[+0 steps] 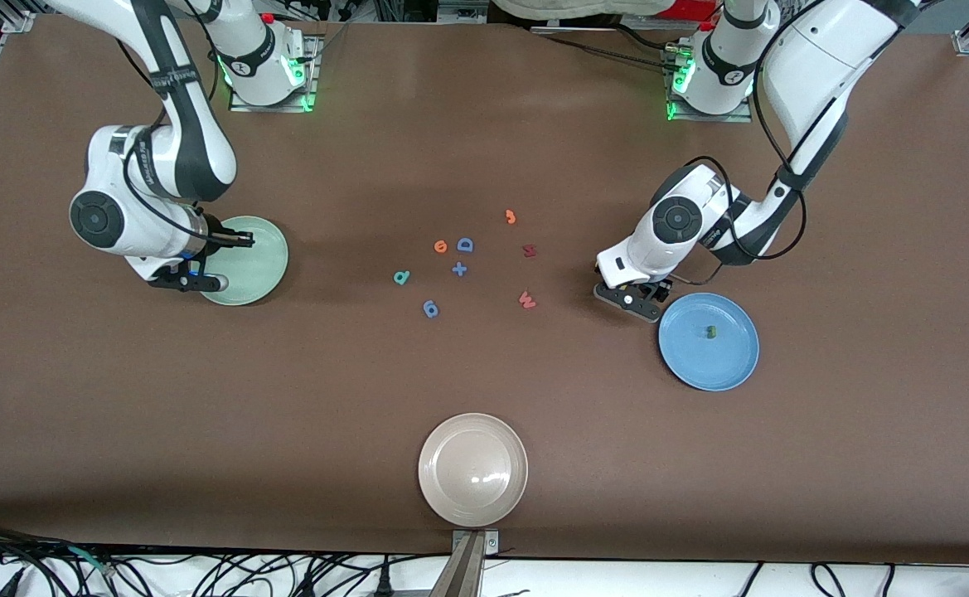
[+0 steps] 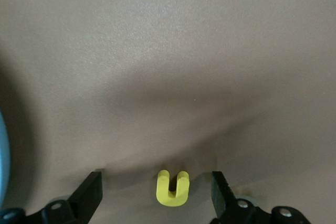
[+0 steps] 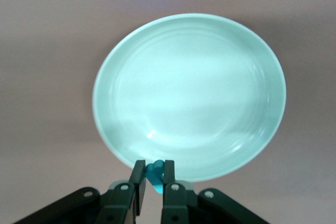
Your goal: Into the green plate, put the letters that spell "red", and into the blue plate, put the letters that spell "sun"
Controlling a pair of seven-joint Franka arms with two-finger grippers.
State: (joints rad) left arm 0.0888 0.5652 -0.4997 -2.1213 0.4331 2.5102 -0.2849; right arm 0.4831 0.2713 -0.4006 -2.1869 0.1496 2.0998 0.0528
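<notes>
The left gripper point(image 2: 156, 195) has its fingers point(image 2: 88, 192) spread wide on either side of the yellow u point(image 2: 172, 188), which lies flat on the table point(image 1: 484, 398) between them — untouched, no grip yet. It sits low over the table just beside the blue plate point(image 1: 729, 365), where the green s point(image 1: 710, 332) already lies.

The right gripper point(image 3: 153, 184) is pinched tight on a small teal letter point(image 3: 154, 172), probably the r, held over the rim of the green plate point(image 3: 189, 93).

These foam letters look light, soft and a little squashy. A gentle pinch across the u's two arms should do, though so thin a piece may slip or tip as the fingers close.

Among the letters mid-table, the teal d point(image 1: 402, 277) and orange e point(image 1: 440, 245) wait, with the blue D point(image 1: 466, 244) just beside the e.
</notes>
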